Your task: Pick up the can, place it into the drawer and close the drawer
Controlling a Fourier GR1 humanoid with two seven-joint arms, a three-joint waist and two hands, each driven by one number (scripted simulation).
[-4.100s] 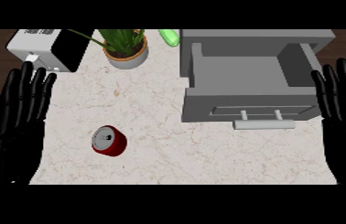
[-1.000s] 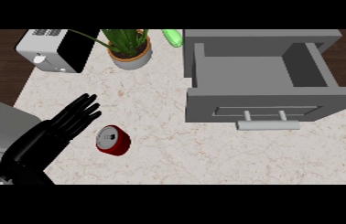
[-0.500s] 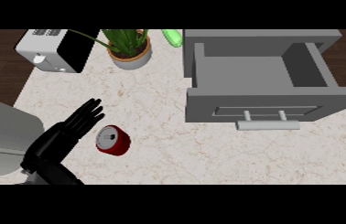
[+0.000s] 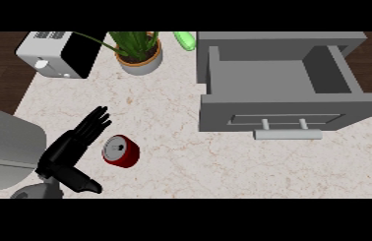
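A red can with a silver top stands upright on the pale stone counter, left of centre. My left hand is just to its left, fingers straight and pointing up and right, thumb spread below; the hand is open and a narrow gap shows between it and the can. The grey drawer stands pulled out at the upper right, empty inside, with a bar handle on its front. My right hand is out of the picture.
A toaster stands at the back left corner. A potted plant is behind the can, and a green bottle lies beside the drawer's back left.
My left hand has slid lower and nearer to the can, with the forearm drawing in at the lower left. The can and drawer have not moved.
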